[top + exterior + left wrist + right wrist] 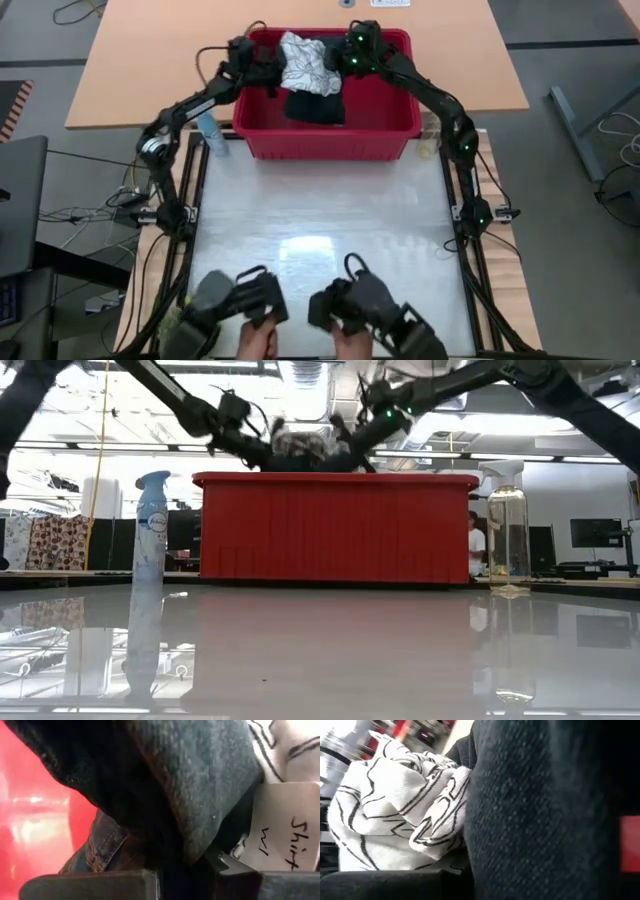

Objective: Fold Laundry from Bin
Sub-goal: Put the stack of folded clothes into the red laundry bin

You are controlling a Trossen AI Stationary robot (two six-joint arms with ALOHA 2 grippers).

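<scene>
The red bin [330, 130] stands at the table's far edge and fills the middle of the low view [335, 530]. Over it hangs the laundry: a white cloth with a dark leaf print [308, 62] on top of dark navy trousers [315, 105]. My left gripper [268, 72] reaches over the bin's left part and is shut on the dark cloth [165, 795]. My right gripper [340, 62] comes over the bin's right part, shut on dark cloth [545, 820] next to the white cloth [395, 815]. In the low view the bundle [300, 450] shows above the bin's rim between both grippers. My left gripper pinches a bunched fold of the dark trousers [185, 862] between its two fingers [100, 882], coming nearly level from the bin's left side. The cloth bulges thickly beyond the fingers; a stitched seam [102, 852] hangs beside them. My right gripper has dark cloth [490, 870] running down between its fingers [395, 885], coming slantwise from the bin's right side. The cloth fills the view and hides the place of contact, so which part it holds cannot be told.
A blue spray bottle [150, 530] stands left of the bin and a clear spray bottle [508, 525] right of it. A paper label with handwriting [290, 840] lies by the white cloth. A person's hands [300, 345] hold two dark control handles at the near edge.
</scene>
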